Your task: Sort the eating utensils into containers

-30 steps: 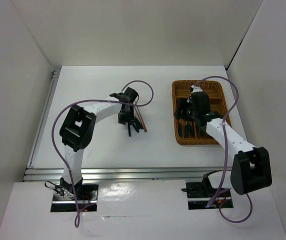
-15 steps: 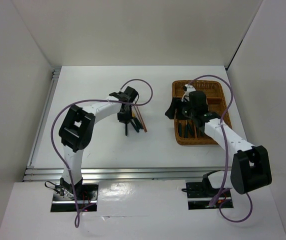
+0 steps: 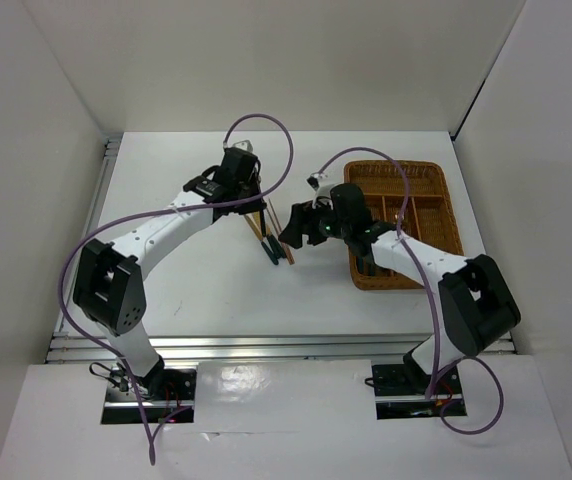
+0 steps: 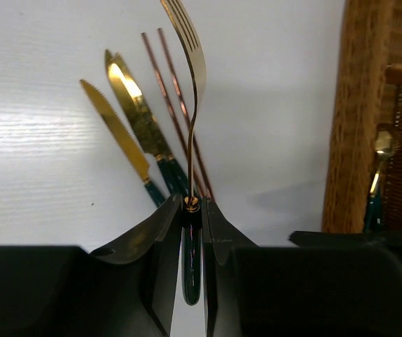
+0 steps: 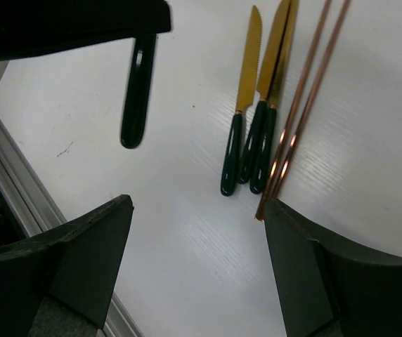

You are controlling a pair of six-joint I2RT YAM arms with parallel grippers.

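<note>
My left gripper (image 3: 250, 200) is shut on the dark green handle of a gold fork (image 4: 187, 84) and holds it above the table, tines pointing away (image 4: 192, 210). Below it lie gold knives (image 4: 117, 130) with green handles and two brown chopsticks (image 4: 176, 105), side by side. My right gripper (image 3: 290, 234) is open wide and empty well above the table near the handle ends of those knives (image 5: 247, 140) and chopsticks (image 5: 299, 105), its midpoint over bare table (image 5: 197, 210). The held fork's handle (image 5: 136, 91) hangs at the upper left of the right wrist view. The wicker tray (image 3: 436, 190) is to the right.
A gold spoon (image 4: 377, 175) with a green handle lies in a tray compartment near the tray's woven wall (image 4: 355, 105). My right arm crosses the tray's left rim. White walls enclose the table on three sides; a metal rail runs along the near edge (image 3: 266, 345).
My left gripper closed on the fork, lifted it off the pile and moved back. My right gripper left the tray and swung left to above the cutlery on the table.
</note>
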